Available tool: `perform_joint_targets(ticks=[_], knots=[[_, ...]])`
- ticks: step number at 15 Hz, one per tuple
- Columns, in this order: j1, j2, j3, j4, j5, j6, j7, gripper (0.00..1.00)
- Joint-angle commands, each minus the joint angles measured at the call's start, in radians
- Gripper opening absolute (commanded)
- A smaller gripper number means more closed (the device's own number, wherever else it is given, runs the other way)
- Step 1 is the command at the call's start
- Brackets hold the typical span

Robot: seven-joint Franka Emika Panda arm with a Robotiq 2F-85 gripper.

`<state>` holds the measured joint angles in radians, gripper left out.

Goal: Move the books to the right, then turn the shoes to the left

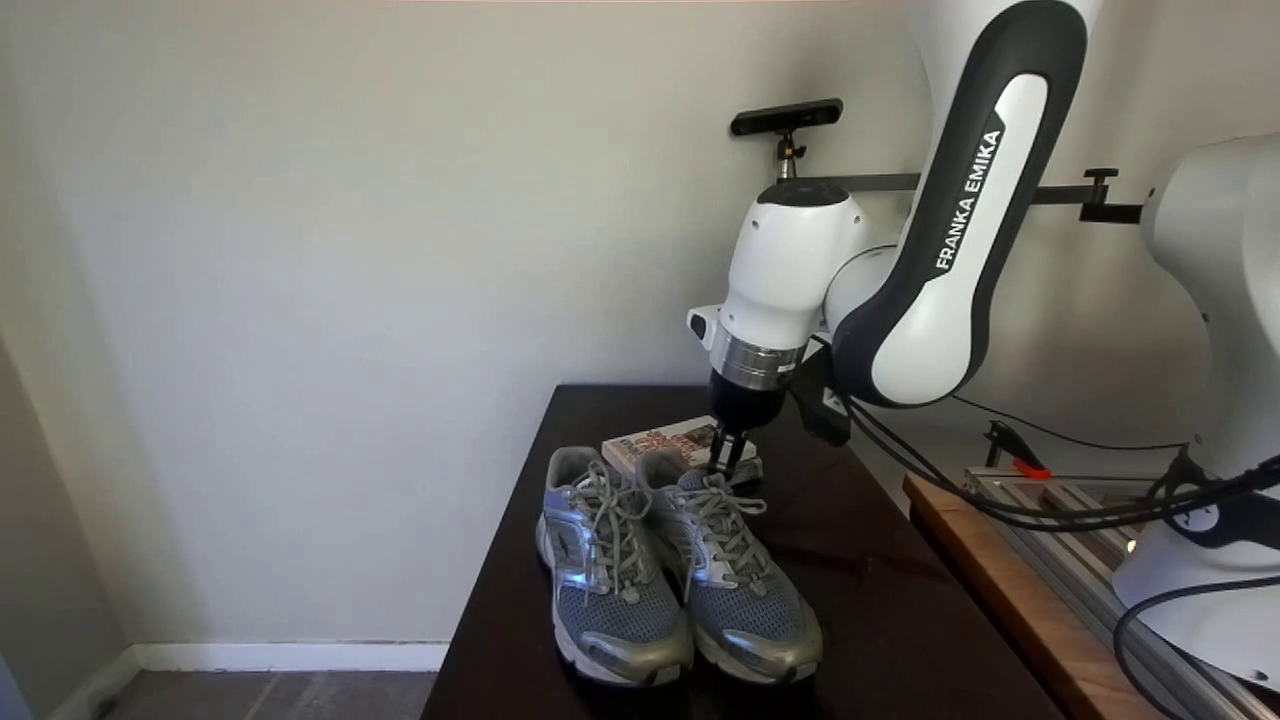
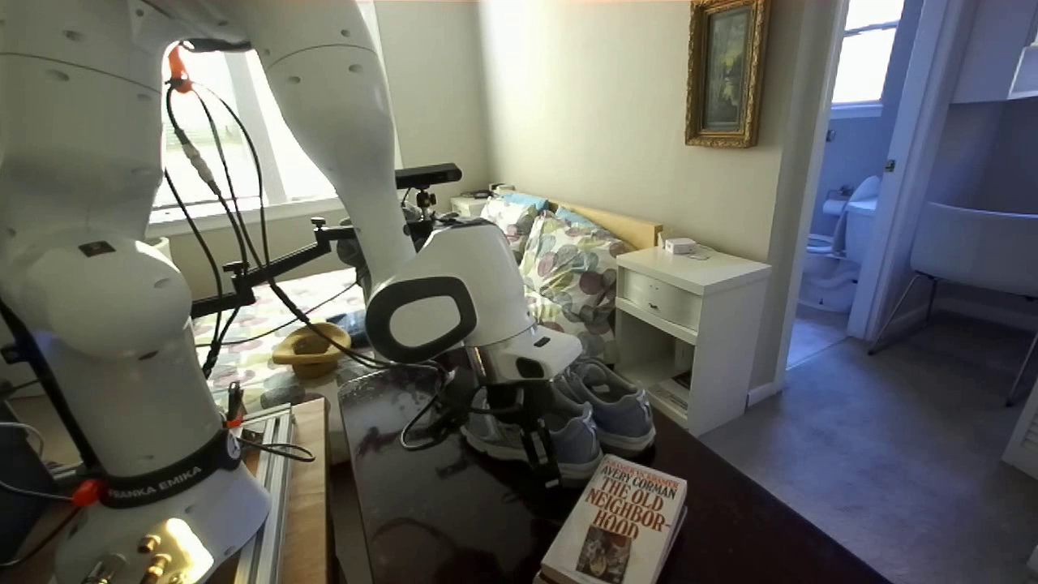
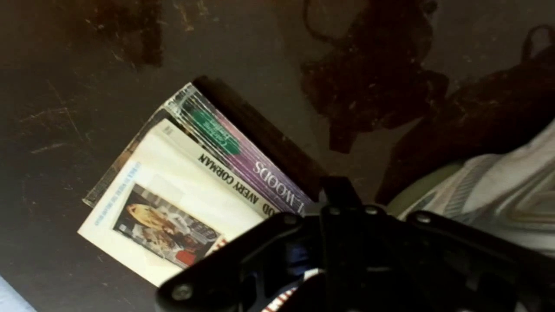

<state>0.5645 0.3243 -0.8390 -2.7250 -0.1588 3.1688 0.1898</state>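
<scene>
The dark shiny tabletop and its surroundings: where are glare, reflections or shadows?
Wrist view: the glossy dark brown tabletop shows what look like dark reflections, and a shadow strip runs along the purple-spined paperback book; in an exterior view, the bright window is nearly washed out to white; in an exterior view, the silver-grey lace-up sneakers catch glints.

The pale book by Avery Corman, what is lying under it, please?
Another book, its purple and green spine showing in the wrist view. Most of its top face is hidden.
</scene>
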Motion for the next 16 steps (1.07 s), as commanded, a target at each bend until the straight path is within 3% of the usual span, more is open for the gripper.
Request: perform_joint_targets(ticks=[1,2,7,12,16], knots=[[-0.079,-0.039,0.073,-0.015,-0.006,0.035,-0.019,0.0],[-0.115,-0.035,0.113,-0.012,0.042,0.043,-0.061,0.0],[-0.241,-0.006,0.219,0.002,0.08,0.085,-0.098,0.0],[-0.308,0.038,0.268,0.03,0.156,0.128,-0.114,0.0],[-0.317,0.078,0.273,0.05,0.225,0.146,-0.112,0.0]])
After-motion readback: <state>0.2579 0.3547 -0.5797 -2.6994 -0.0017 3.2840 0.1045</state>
